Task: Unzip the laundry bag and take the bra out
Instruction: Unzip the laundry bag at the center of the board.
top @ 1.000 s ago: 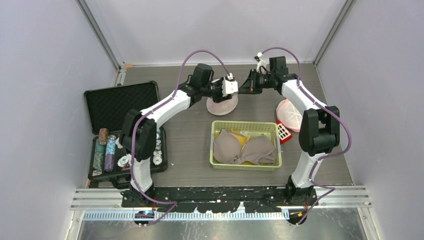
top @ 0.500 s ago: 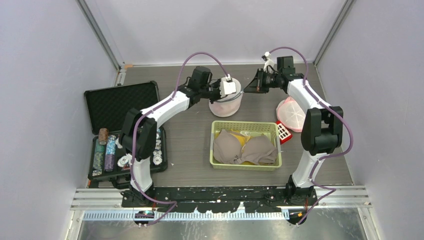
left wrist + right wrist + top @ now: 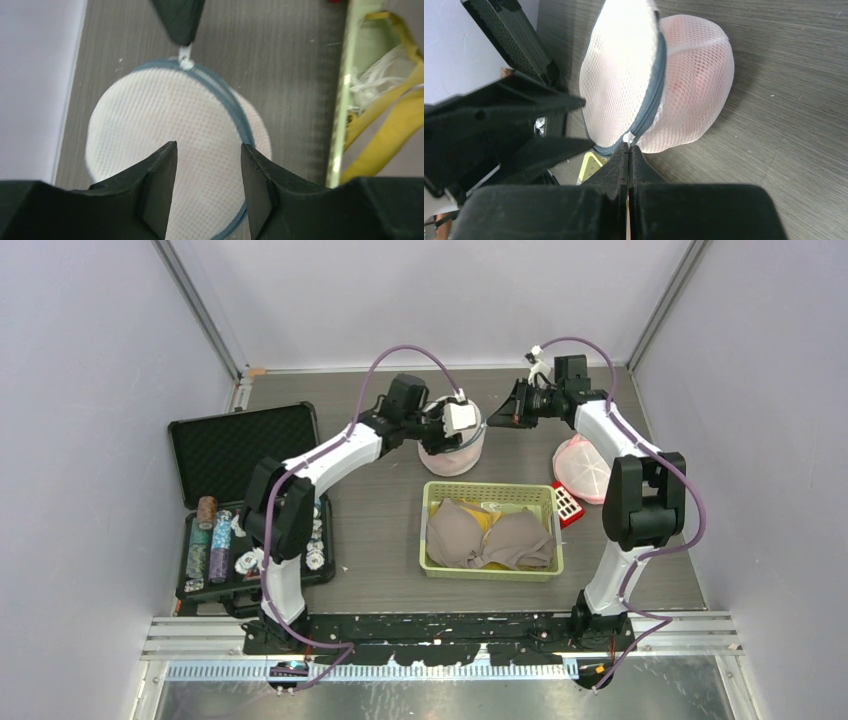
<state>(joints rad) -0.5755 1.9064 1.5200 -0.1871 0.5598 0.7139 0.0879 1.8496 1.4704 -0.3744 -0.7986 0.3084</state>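
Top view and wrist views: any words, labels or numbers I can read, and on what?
None readable in any view.
Poker chips in the open case: markings too small to read.
Red item beside the green basket: white marks, too small.
Mesh laundry bag: no print visible.

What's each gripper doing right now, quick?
Left gripper: open, jaws apart at the bag.
Right gripper: shut on the zipper pull.
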